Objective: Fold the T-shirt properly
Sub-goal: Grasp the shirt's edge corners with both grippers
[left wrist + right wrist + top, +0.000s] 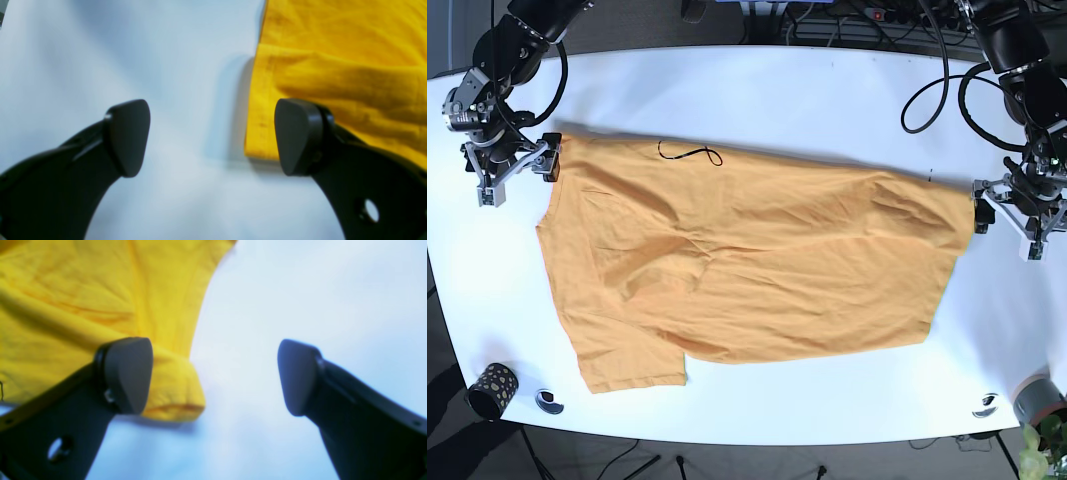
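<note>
No text, label, brand, number or sign can be read in any view. The yellow T-shirt (pixel 747 265) is plain, with only a thin dark squiggle (pixel 690 153) lying on it near its top edge, which forms no letters. The small dark cup (pixel 489 389) left of the T-shirt's lower left corner bears a pale speckled pattern, not writing.

The T-shirt (pixel 747 265) lies spread on the table (pixel 757 100), between the two grippers. The right gripper (pixel 519 168), jaws apart, sits at the shirt's corner, one finger (pixel 125 373) over the cloth. The left gripper (pixel 1005 215), also spread, straddles the opposite edge, one finger (pixel 297 135) above fabric, the other (pixel 128 136) above bare table.
</note>
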